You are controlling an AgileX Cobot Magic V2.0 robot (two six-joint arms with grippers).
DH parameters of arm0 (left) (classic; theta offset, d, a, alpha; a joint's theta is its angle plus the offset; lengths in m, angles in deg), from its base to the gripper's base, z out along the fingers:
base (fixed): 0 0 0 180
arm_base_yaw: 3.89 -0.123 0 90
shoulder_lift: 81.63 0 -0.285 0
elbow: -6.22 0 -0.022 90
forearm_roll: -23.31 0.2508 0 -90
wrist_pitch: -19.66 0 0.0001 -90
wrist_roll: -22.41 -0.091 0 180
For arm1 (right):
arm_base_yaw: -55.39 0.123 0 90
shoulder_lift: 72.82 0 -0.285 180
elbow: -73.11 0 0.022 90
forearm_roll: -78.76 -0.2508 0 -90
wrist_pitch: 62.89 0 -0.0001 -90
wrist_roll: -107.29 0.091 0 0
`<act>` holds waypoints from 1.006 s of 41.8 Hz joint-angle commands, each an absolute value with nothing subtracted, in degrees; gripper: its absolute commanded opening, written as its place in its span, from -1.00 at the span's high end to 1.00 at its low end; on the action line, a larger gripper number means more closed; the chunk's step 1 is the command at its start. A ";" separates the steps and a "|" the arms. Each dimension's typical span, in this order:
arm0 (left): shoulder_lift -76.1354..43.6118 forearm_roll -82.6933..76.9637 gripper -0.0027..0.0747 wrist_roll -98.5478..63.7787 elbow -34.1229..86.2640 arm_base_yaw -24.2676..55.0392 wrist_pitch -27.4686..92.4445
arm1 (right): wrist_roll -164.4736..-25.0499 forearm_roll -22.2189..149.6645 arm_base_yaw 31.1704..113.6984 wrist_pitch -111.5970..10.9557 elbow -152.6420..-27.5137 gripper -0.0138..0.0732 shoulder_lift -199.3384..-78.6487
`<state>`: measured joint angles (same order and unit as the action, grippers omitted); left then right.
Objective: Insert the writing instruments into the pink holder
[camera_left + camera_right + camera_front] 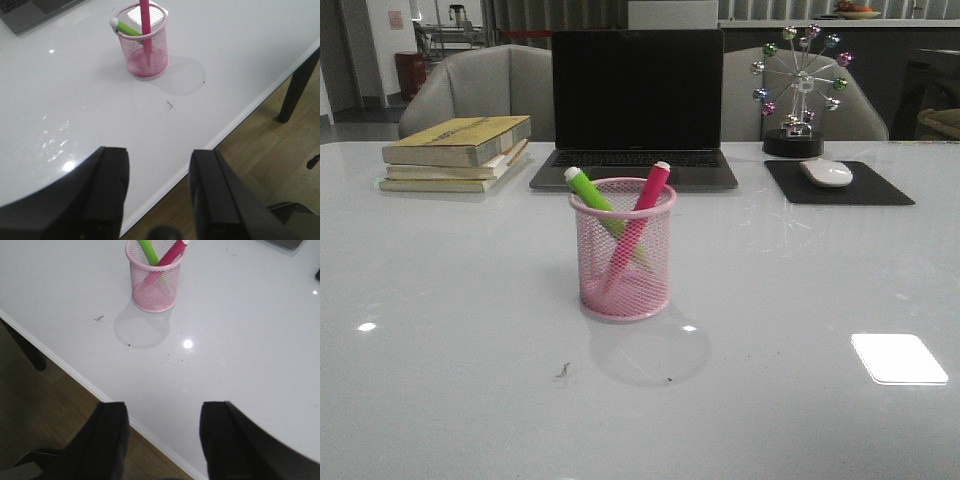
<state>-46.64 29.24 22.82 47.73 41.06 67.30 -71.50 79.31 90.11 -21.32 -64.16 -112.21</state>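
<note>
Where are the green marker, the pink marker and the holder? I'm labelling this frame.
green marker (588, 187): front view, upper barrel.
pink marker (652, 188): front view, upper barrel.
pink holder (623, 285): front view, mesh wall.

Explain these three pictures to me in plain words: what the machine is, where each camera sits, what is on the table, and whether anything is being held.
The machine is a robot with two arms, each ending in a two-fingered gripper. One picture looks forward over the white table. The other two come from cameras on the wrists, so the dark shapes at their lower edge are the left gripper and right gripper. Both are open, hold nothing, and hang near the table's edge.

In the middle stands the pink holder, a mesh cup. The green marker and the pink marker lean crossed inside it. Behind it are a stack of books, a laptop, a mouse on a black pad, and a small ferris-wheel ornament.
</note>
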 commanded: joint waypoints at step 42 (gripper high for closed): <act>-47.03 31.91 0.70 26.70 46.31 41.47 64.23 | -71.54 80.16 90.15 -24.34 -65.71 0.62 -112.28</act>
<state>-46.82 31.43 26.14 47.73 41.06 68.24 -71.50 79.43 90.11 -20.73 -64.16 -112.21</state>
